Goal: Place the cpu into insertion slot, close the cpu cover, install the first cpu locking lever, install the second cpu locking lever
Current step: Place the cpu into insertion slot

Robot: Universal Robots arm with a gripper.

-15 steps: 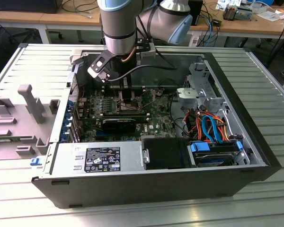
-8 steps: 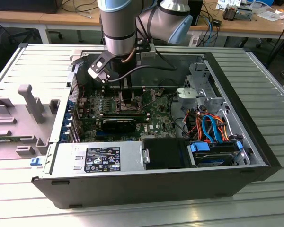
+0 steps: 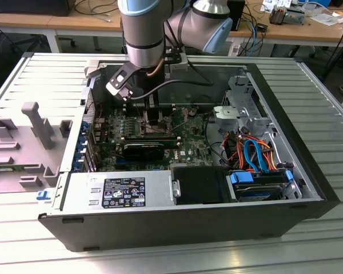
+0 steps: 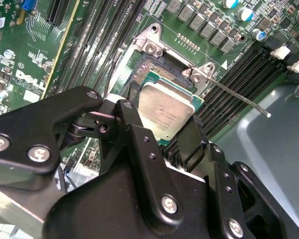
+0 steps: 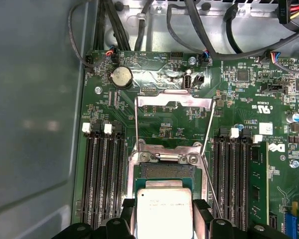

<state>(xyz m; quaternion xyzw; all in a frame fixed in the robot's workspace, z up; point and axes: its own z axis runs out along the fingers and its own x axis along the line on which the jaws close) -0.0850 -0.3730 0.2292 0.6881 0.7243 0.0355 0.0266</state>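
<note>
As claw (image 4: 162, 127) grips cpu (image 5: 164, 209), memory slots (image 5: 102, 174) flank insertion slot (image 5: 167, 171).

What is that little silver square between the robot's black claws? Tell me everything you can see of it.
The cpu is a small flat square chip with a dull silver metal top, faint print and a thin green edge. The gripper clamps it between two black fingers, over the open insertion slot, whose dark contacts show past one edge.
</note>
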